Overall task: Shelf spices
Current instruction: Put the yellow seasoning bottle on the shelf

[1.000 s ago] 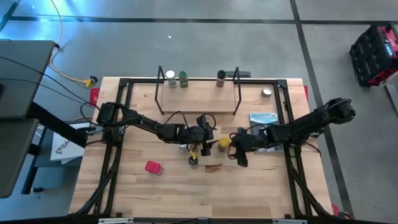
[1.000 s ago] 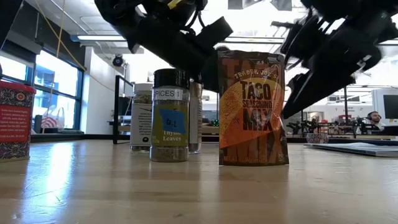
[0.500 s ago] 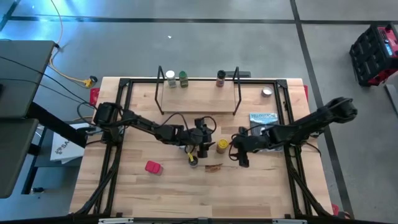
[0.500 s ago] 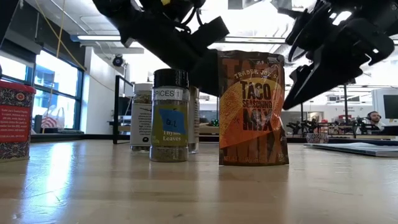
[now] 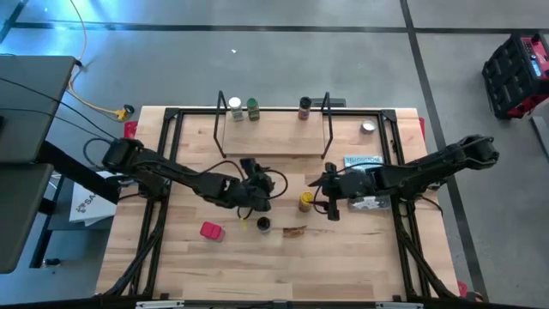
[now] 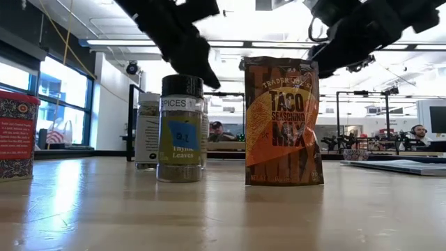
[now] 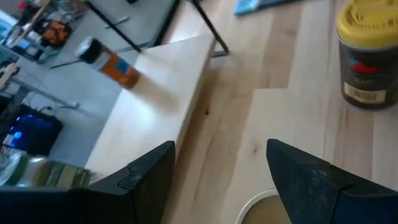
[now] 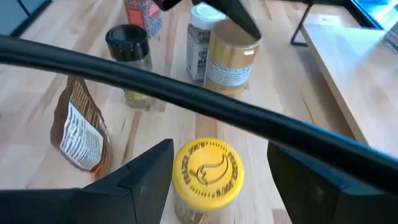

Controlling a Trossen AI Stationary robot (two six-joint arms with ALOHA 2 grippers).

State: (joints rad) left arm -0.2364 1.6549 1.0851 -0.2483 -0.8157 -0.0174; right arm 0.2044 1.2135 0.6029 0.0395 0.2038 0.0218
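The right tool [image 8: 211, 180] hovered, fingers apart and empty, just over the upright yellow jar [image 8: 203, 177]. Beyond it stood three upright jars, tan [image 8: 231, 59], white [image 8: 202, 37] and dark [image 8: 129, 59], and a brown packet [image 8: 81, 134]. The left tool [image 7: 217, 180], fingers apart, faced the shelf [image 5: 273, 137] holding three jars.

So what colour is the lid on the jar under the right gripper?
Yellow lid, clearest in the right wrist view.

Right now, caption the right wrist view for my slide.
Open right gripper poised over the yellow-lidded jar, taco packet beside.
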